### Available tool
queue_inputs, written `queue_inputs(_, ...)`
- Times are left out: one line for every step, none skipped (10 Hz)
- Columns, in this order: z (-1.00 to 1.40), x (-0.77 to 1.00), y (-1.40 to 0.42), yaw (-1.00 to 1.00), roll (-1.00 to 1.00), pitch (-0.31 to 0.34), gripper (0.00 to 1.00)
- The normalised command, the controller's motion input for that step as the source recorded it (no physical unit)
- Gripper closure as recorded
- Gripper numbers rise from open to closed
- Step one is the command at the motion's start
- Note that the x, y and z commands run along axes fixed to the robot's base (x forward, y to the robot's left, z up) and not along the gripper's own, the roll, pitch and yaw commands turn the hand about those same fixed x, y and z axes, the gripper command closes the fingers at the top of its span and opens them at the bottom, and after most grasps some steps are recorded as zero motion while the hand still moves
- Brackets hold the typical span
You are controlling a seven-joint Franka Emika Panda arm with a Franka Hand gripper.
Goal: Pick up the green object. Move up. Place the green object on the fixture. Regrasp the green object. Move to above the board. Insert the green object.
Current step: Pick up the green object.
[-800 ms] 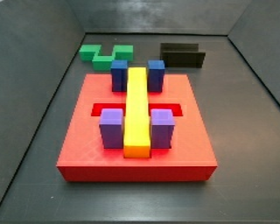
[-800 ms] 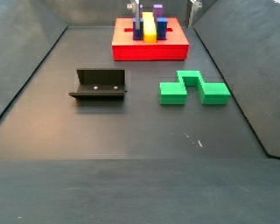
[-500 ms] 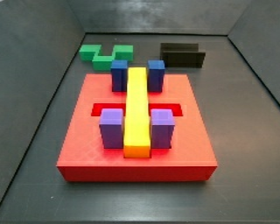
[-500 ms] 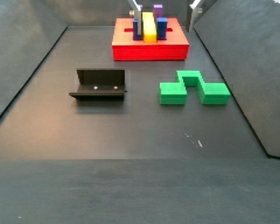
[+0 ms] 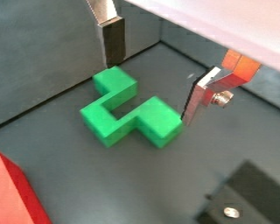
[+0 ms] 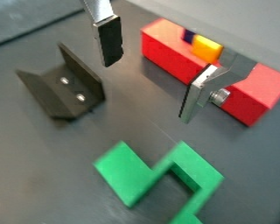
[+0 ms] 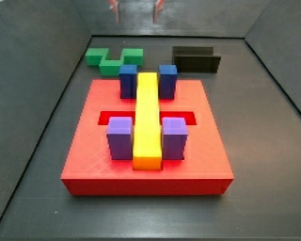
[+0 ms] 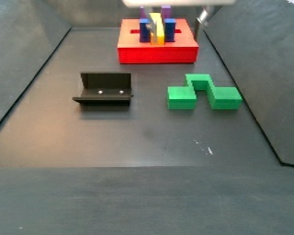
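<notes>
The green object (image 7: 113, 59) lies flat on the dark floor beyond the board (image 7: 90, 151), left of the fixture (image 7: 198, 59). It also shows in the other side view (image 8: 202, 93), right of the fixture (image 8: 106, 88). My gripper (image 7: 135, 8) hangs high above, only its fingertips showing at the frame's upper edge. In both wrist views the gripper (image 5: 154, 74) (image 6: 154, 68) is open and empty, with the green object (image 5: 129, 109) (image 6: 160, 175) on the floor below it, untouched. The board bears a yellow bar (image 7: 147, 118) and blue and purple blocks.
Dark walls enclose the floor on all sides. The fixture (image 6: 63, 83) and the red board (image 6: 178, 52) lie close to the green object in a wrist view. The other wrist view shows the fixture (image 5: 241, 197) and a board corner (image 5: 8, 188).
My gripper's fingertips have come into view at the upper edge of a side view. The green object, the fixture and the board have not moved.
</notes>
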Motion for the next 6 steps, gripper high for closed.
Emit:
queue_inputs(-0.50,-0.39,-0.06,0.01,0.09,-0.099,0.00)
queue_inputs(-0.48,-0.30,0.00,0.00,0.09,-0.093,0.00)
queue_inputs(-0.58,-0.23,-0.01,0.00,0.11,-0.107,0.00)
queue_inputs(-0.63,-0.24,-0.01,0.00,0.11,-0.129,0.00)
queue_inputs(-0.59,-0.26,0.00,0.00,0.10,-0.129,0.00)
queue_inputs(-0.53,-0.25,0.00,0.00,0.09,-0.110,0.00)
